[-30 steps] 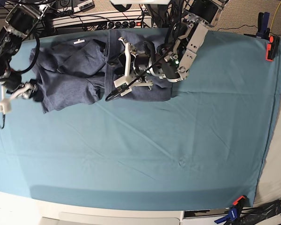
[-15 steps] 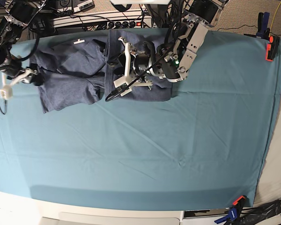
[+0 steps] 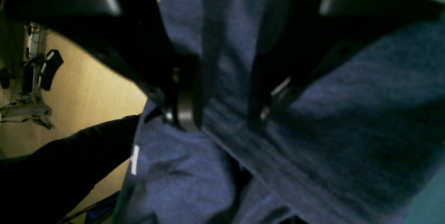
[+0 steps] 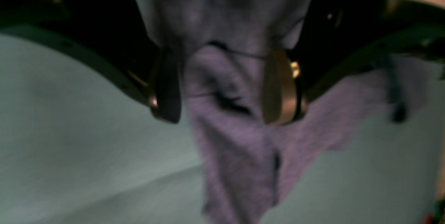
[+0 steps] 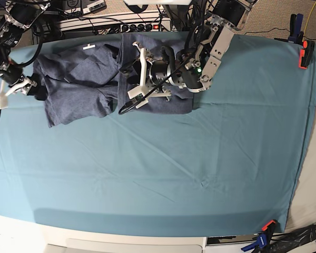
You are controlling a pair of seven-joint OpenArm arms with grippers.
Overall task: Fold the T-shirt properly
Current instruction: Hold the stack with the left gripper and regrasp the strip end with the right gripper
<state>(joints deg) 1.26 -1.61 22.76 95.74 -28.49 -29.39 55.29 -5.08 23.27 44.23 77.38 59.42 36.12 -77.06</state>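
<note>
The T-shirt [image 5: 84, 87] lay crumpled at the far edge of the teal cloth [image 5: 200, 158], towards the side of the right arm. The left gripper [image 3: 222, 109] sat high over the shirt's middle, a ridge of fabric in view between its parted fingers. The right gripper [image 4: 222, 88] stood wide, shirt edge hanging between its fingers — blurred.

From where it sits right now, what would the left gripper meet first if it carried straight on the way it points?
Most likely the T-shirt: in the wrist view the left gripper points into blue-grey cloth filling the gap between its fingers. How close is unclear.
</note>
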